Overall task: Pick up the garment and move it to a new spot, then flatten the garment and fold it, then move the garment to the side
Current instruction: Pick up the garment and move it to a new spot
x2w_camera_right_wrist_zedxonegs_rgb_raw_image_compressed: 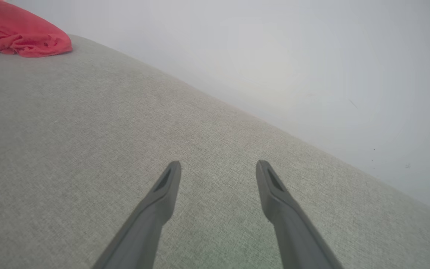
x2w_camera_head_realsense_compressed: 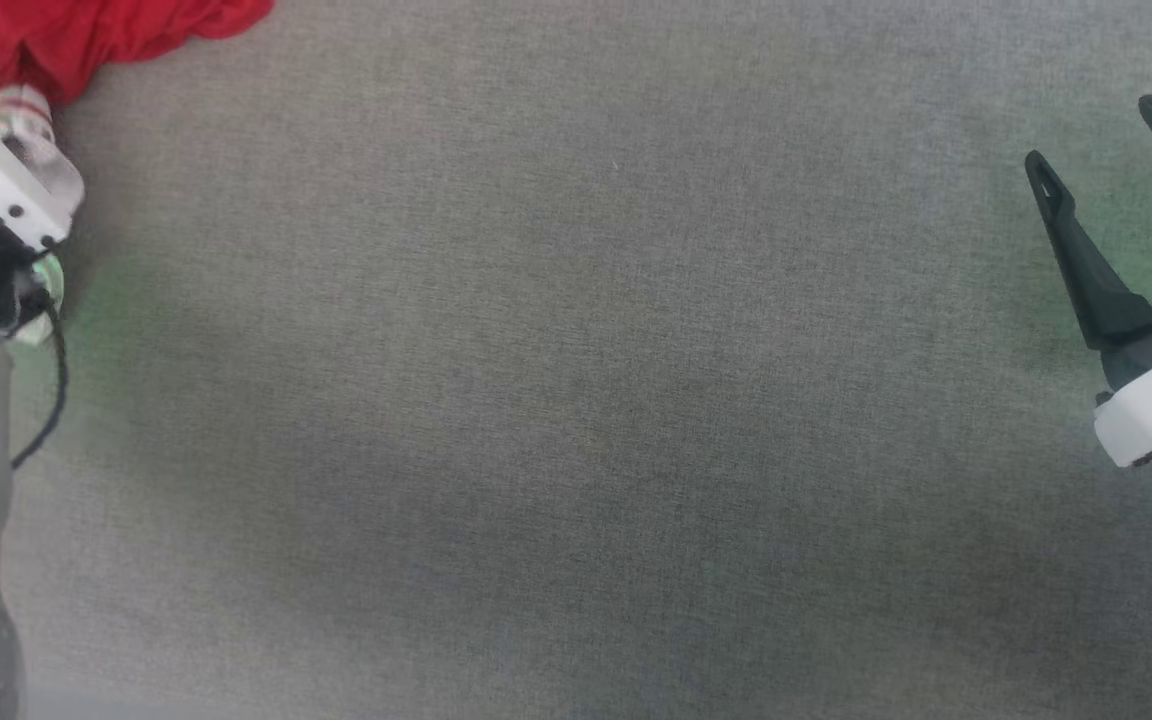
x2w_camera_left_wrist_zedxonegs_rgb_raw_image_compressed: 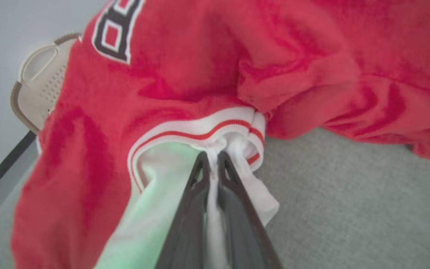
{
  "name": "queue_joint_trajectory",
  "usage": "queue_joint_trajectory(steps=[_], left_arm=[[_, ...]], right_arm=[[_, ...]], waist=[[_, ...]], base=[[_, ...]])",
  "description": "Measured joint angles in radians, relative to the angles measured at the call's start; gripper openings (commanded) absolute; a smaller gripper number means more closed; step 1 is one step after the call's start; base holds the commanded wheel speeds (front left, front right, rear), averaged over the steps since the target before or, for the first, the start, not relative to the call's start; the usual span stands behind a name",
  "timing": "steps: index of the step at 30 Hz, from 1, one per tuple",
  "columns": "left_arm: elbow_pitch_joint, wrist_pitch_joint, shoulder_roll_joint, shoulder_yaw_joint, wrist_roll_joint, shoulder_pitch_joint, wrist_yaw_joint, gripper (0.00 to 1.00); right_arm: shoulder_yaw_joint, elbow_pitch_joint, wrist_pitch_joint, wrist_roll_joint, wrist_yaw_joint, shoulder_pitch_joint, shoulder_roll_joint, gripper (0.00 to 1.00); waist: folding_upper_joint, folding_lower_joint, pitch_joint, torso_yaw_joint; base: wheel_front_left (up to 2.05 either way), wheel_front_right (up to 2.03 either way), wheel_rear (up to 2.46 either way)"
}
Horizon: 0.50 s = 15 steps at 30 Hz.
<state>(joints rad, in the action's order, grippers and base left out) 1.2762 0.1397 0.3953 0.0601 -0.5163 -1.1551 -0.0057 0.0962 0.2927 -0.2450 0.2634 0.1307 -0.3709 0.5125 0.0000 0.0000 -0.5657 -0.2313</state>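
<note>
Jersey (x2w_camera_left_wrist_zedxonegs_rgb_raw_image_compressed: 185,67) lay bunched at the far left corner, pinched by the left gripper (x2w_camera_left_wrist_zedxonegs_rgb_raw_image_compressed: 211,155).
Grey woven surface (x2w_camera_head_realsense_compressed: 576,400) spread bare across the middle and right. The crumpled red body lay beyond the left claw's tips and to both sides of them. That claw was clenched on the white sleeve (x2w_camera_left_wrist_zedxonegs_rgb_raw_image_compressed: 261,198), just under its red-and-white striped trim (x2w_camera_left_wrist_zedxonegs_rgb_raw_image_compressed: 200,129). The right gripper (x2w_camera_head_realsense_compressed: 1094,132) hung released at the right edge, well apart from the cloth. The left arm was nearer, so room for a new spot likely lay to the right.
</note>
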Motion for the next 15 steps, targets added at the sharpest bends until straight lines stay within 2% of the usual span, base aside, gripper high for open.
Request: queue_joint_trajectory(steps=[15], left_arm=[[-0.066, -0.227, 0.065, -0.095, 0.091, -0.118, -0.036, 0.0]], right_arm=[[0.009, -0.105, 0.1, -0.007, 0.0, 0.033, -0.081, 1.0]], waist=[[0.0, 0.0, 0.144, -0.019]], base=[[0.0, 0.0, 0.0]])
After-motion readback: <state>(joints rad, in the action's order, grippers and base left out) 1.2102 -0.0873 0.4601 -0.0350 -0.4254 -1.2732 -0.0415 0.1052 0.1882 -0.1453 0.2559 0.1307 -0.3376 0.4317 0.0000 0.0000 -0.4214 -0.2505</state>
